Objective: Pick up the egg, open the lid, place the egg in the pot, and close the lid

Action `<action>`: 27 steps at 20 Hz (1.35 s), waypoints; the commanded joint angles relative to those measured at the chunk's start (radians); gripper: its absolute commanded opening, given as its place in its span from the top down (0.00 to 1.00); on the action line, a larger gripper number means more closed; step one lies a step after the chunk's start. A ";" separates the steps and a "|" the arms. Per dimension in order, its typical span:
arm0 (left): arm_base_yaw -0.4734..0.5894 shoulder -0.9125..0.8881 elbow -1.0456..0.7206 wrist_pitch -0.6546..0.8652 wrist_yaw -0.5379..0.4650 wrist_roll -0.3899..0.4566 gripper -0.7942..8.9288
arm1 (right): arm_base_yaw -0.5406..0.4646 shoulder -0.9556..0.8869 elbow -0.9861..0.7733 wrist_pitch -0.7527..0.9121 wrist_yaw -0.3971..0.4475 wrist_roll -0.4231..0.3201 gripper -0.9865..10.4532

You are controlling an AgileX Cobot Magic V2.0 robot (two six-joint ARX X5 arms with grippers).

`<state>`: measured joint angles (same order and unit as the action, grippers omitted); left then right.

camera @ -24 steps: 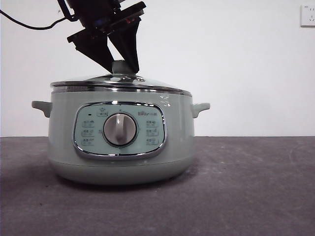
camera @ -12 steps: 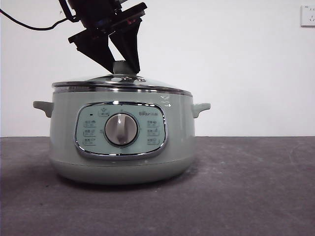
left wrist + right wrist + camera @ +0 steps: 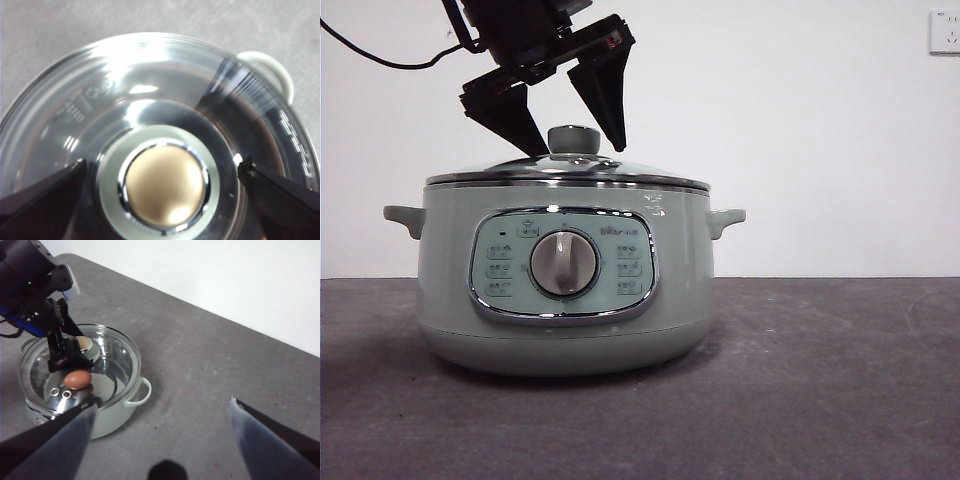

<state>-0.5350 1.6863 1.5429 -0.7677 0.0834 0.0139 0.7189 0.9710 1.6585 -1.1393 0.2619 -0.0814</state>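
The pale green pot stands on the grey table with the glass lid resting on it. My left gripper hangs open just above the lid, one jaw on each side of the knob and apart from it. In the left wrist view the knob sits between the spread jaws of the left gripper. The brown egg shows through the glass of the lid, inside the pot. My right gripper is open and empty, high up and well to the side of the pot.
Bare grey table lies to the right of the pot and in front of it. A white wall stands behind, with a socket at the top right. A black cable trails from the left arm.
The left gripper, shut on the lid's knob before, has opened. The lid stays on the pot.
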 commanded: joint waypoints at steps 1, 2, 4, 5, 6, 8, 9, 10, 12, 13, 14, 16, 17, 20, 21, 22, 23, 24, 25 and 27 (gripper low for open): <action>-0.002 -0.005 -0.016 -0.011 0.003 -0.014 0.34 | 0.001 -0.002 0.000 -0.009 -0.004 0.024 0.53; -0.002 -0.017 -0.016 -0.011 0.003 -0.014 0.34 | 0.001 -0.002 0.000 -0.014 -0.011 0.025 0.53; -0.002 -0.041 -0.016 -0.011 0.001 -0.014 0.34 | 0.001 -0.002 0.000 -0.019 -0.035 0.032 0.53; -0.002 -0.056 -0.016 -0.012 0.001 -0.014 0.34 | 0.000 -0.002 0.000 -0.021 -0.051 0.036 0.53; -0.002 -0.072 -0.016 -0.013 0.001 -0.014 0.34 | 0.000 -0.002 0.000 -0.021 -0.060 0.037 0.53; -0.002 -0.111 -0.016 -0.016 0.001 -0.014 0.34 | 0.000 -0.002 0.000 -0.022 -0.081 0.039 0.53; -0.002 -0.129 -0.016 -0.016 0.001 -0.014 0.34 | 0.001 -0.001 0.000 -0.022 -0.084 0.040 0.53; -0.002 -0.149 -0.016 -0.018 0.001 -0.014 0.34 | 0.001 0.000 0.000 -0.024 -0.090 0.039 0.53; -0.002 -0.202 -0.016 -0.027 0.001 -0.014 0.34 | 0.001 0.002 0.000 -0.038 -0.121 0.043 0.53; -0.002 -0.227 -0.016 -0.034 0.002 -0.014 0.34 | 0.001 0.005 0.000 -0.047 -0.142 0.048 0.53; -0.002 -0.260 -0.016 -0.047 0.003 -0.014 0.34 | 0.001 0.007 0.000 -0.061 -0.168 0.054 0.53; -0.003 -0.327 -0.016 -0.085 0.013 -0.014 0.34 | 0.001 0.016 0.000 -0.093 -0.216 0.066 0.53; -0.003 -0.362 -0.016 -0.111 0.028 -0.014 0.34 | 0.001 0.021 0.000 -0.111 -0.235 0.066 0.53; -0.003 -0.455 -0.016 -0.192 0.101 -0.018 0.34 | 0.001 0.039 0.000 -0.164 -0.271 0.066 0.53; -0.003 -0.481 -0.016 -0.216 0.123 -0.019 0.34 | 0.002 0.045 0.000 -0.180 -0.286 0.066 0.53; -0.003 -0.505 -0.016 -0.241 0.140 -0.019 0.36 | 0.002 0.052 0.000 -0.195 -0.301 0.066 0.53; -0.003 -0.536 -0.016 -0.274 0.158 -0.019 0.42 | 0.002 0.062 0.000 -0.213 -0.326 0.066 0.53; -0.003 -0.568 -0.016 -0.313 0.161 -0.020 0.51 | 0.002 0.073 0.000 -0.232 -0.356 0.066 0.53; -0.003 -0.602 -0.016 -0.359 0.161 -0.020 0.66 | 0.002 0.086 0.000 -0.233 -0.393 0.068 0.56; -0.003 -0.650 -0.016 -0.430 0.161 -0.020 0.94 | 0.002 0.099 0.000 -0.233 -0.455 0.065 0.80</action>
<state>-0.5354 1.0367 1.5364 -1.1988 0.2424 -0.0010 0.7189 1.0721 1.6585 -1.3544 -0.1875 -0.0219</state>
